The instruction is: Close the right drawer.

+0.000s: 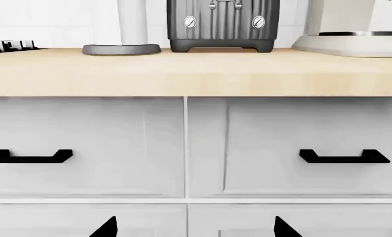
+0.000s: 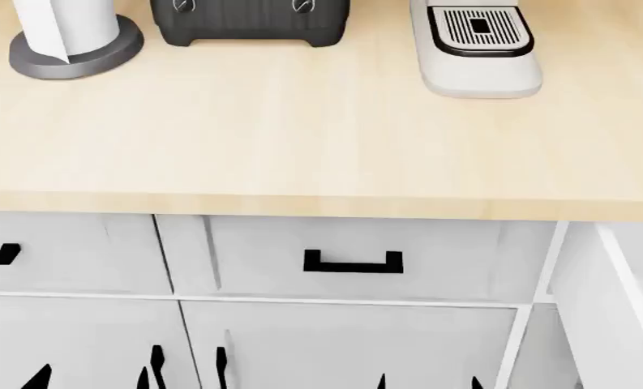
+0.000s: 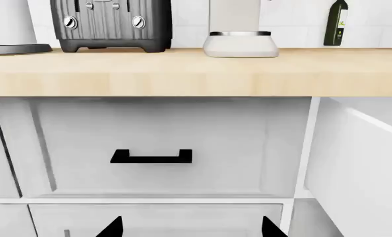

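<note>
From the head I'm seeing the right drawer standing pulled out at far right, its long axis running toward me. The right wrist is showing its white side wall beside the closed front under the counter. Both grippers' fingers are spreading wide

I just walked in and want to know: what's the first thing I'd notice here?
Probably the right drawer, a big white box sticking out from the cabinets at the head view's right edge, while the panelled drawer beside it sits shut. Next, the black toaster standing at the back of the pale wooden counter, between a paper towel holder and a coffee machine.
</note>
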